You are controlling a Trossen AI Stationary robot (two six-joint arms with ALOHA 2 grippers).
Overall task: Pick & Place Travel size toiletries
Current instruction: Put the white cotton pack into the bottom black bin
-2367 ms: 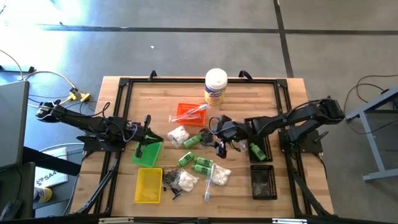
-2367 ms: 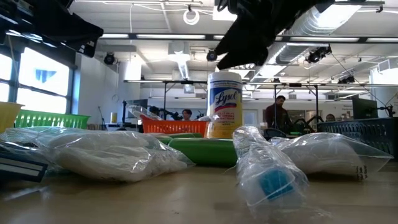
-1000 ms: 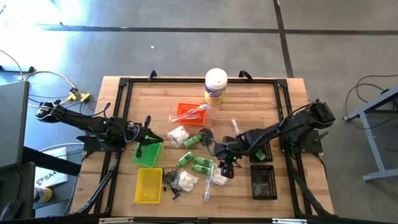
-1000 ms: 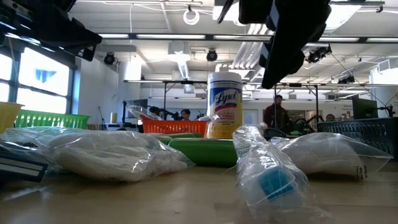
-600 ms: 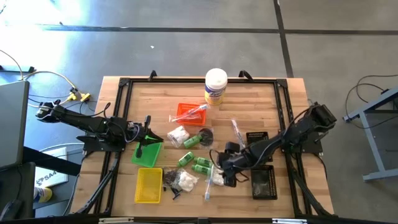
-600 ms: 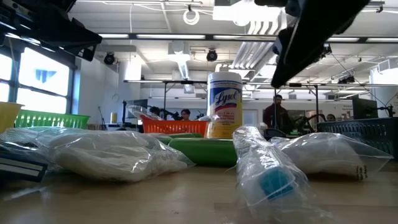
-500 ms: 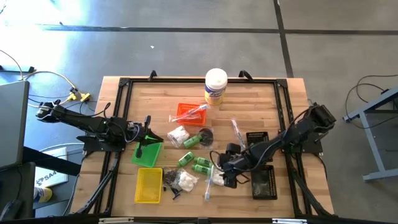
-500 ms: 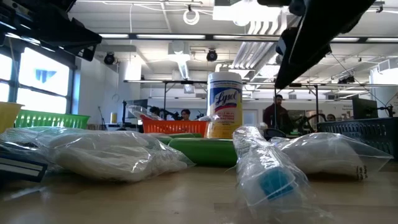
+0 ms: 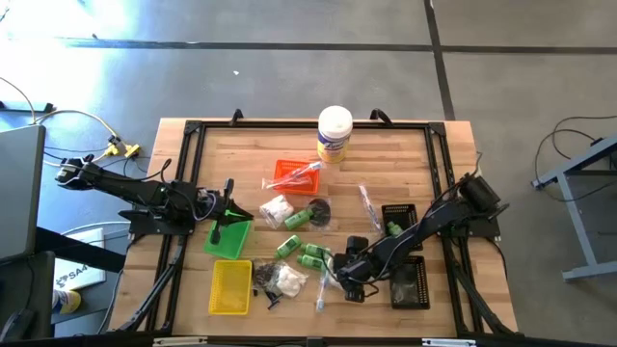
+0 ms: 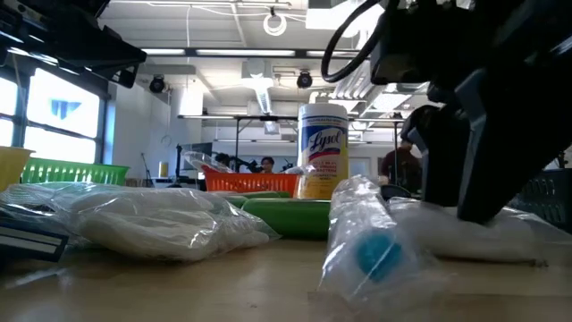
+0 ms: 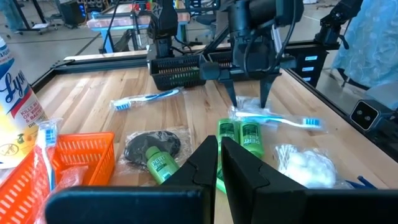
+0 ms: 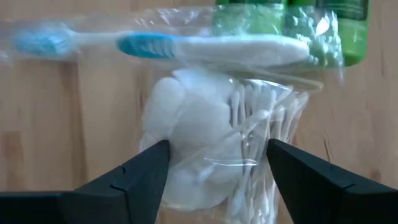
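We see the toiletries scattered over the middle of the wooden table (image 9: 193, 154). The right gripper (image 12: 214, 168) is down at the near middle, its fingers (image 12: 140, 174) spread wide on either side of a clear bag (image 12: 211, 149) of white cotton pads and swabs, not yet closed on it. The bag is crinkled and glossy, the pads round and fluffy, the swabs thin sticks packed side by side. A wrapped toothbrush (image 12: 205, 46), white with a blue head, lies across the bag's far edge, and two green bottles (image 12: 298, 15) sit just beyond it.

Further toward the middle we find another green bottle (image 11: 158, 165) resting on a flat black disc (image 11: 152, 146), a second bag of cotton (image 9: 275, 209), and a loose blue toothbrush (image 11: 146, 98) on bare wood. More cotton and small black pieces (image 9: 262, 280) lie by the yellow tray (image 9: 229, 287).

The orange mesh tray (image 9: 294, 175) holds a wrapped pink-white stick. One black tray (image 9: 400, 224) holds a green bottle; the other black tray (image 9: 410, 284) shows nothing we can make out. A white canister (image 9: 335, 133) stands upright at the far edge.

The left gripper (image 11: 217, 149) waits with fingers pressed together over the green tray (image 9: 229, 239), holding nothing.
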